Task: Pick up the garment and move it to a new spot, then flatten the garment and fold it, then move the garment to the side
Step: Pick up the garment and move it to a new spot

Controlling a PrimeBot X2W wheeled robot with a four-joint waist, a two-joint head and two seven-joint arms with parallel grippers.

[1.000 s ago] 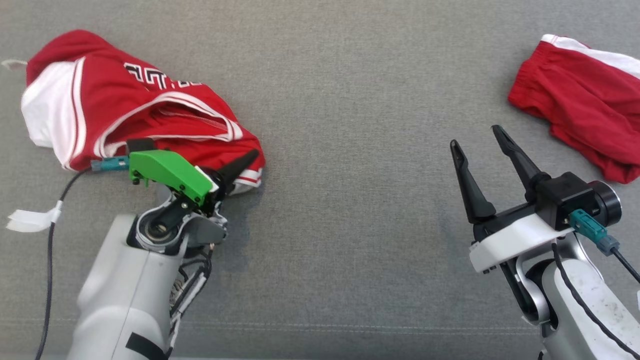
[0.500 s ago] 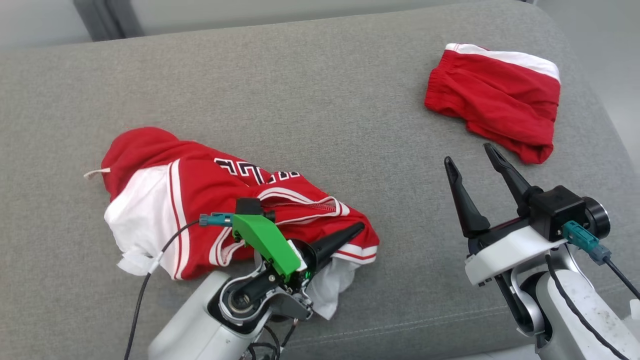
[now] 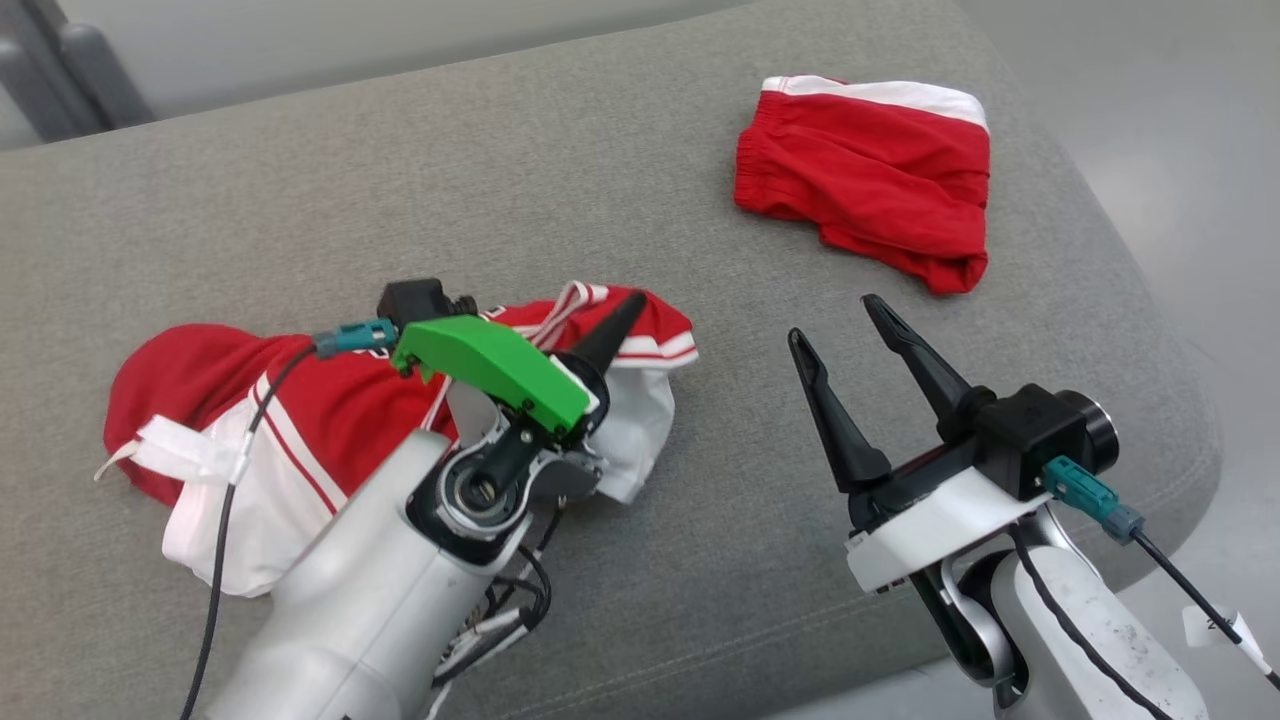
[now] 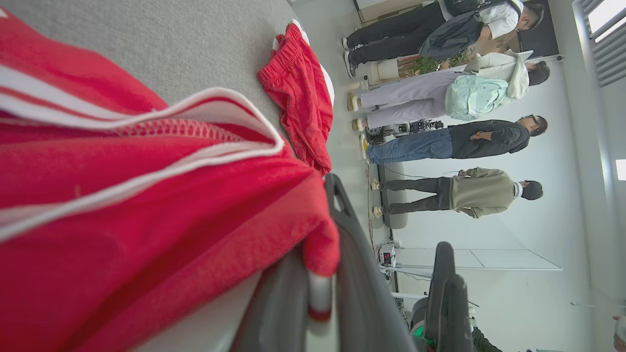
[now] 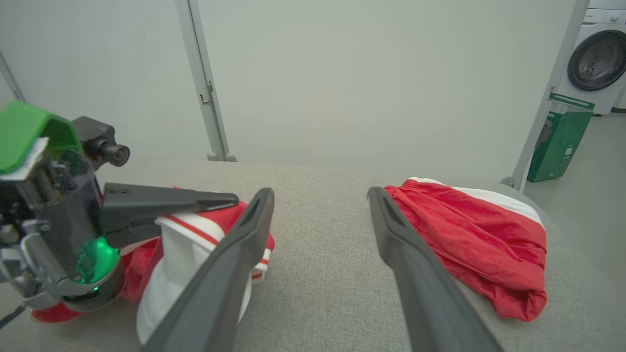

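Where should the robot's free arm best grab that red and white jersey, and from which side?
Probably the striped hem of the jersey, coming from the robot's right. That edge is lifted and faces the open right end effector, beside where the shut left end effector pinches it; the rest lies bunched on the cushion.

A grey fabric cushion (image 3: 640,200) with rounded edges and a stitched seam along its front lies under everything. The floor (image 3: 1150,120) around it is pale and smooth. Behind it is a plain pale wall (image 5: 342,73) with a metal post (image 5: 203,83). To the right stand a washing machine (image 5: 599,58) and a green box (image 5: 557,139). Four people (image 4: 455,142) stand near a slatted window (image 4: 606,44) bright with daylight.
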